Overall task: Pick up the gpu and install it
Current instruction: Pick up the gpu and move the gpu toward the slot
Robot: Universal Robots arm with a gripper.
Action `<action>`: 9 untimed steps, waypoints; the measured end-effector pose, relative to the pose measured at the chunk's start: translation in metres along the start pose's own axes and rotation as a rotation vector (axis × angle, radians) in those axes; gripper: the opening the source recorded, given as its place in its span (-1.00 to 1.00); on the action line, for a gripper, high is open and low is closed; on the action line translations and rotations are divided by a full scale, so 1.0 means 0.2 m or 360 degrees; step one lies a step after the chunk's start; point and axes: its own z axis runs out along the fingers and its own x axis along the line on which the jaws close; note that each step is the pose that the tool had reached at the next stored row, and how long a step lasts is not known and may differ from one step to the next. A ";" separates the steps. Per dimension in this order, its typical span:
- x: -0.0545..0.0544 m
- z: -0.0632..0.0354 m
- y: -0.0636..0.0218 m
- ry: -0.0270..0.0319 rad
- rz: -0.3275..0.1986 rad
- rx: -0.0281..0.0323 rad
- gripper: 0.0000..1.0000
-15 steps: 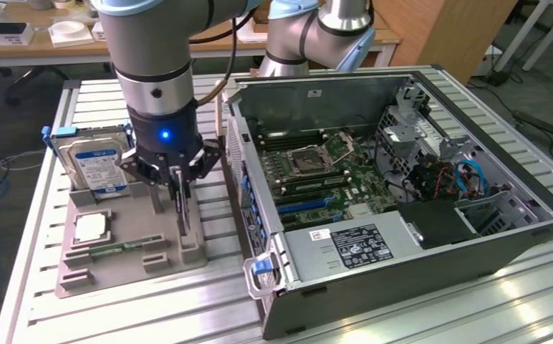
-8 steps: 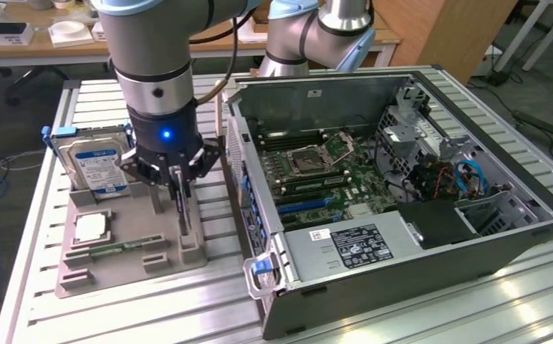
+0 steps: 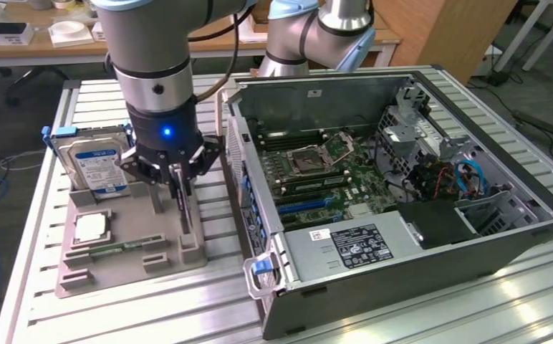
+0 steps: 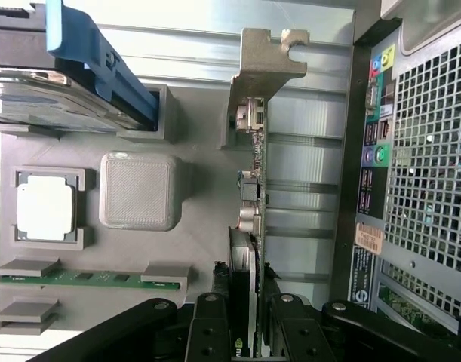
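Nearest the wrist camera, the end effector [image 4: 252, 320], set astride the upper edge of the gpu [image 4: 259, 188]; cannot tell whether clenched on the card or merely placed around it. Card standing on its long edge in a slot of the grey holder [image 4: 204, 226], seen edge-on, with the silver bracket [image 4: 264, 68] at the far end and the black cooler [image 4: 241, 260] right at the end effector. In the exterior view, holder resting on the bench [image 3: 448, 319], with the open computer case [image 3: 401, 229] just beside it on the exterior view's right. Likely light and stiff, yet fragile: thin board, exposed components, probably contacts along the seated edge. Best taken by the two flat faces near the cooler, where thickest, squarely and gently; not by the bracket tip, nor by the small parts along the edge. Probably smooth-sided, so liable to tilt or bind in the slot if gripped off-centre. Hard drive [image 3: 93, 161] and memory stick [image 4: 87, 277] elsewhere in the holder, well apart from the end effector.
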 end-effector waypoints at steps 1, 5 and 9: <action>0.00 -0.003 0.000 -0.00023 0.0000 0.00000 -0.47; 0.00 -0.005 0.000 -0.00092 0.0000 0.00000 -0.47; 0.00 -0.005 0.000 -0.00091 0.0000 0.00002 -0.47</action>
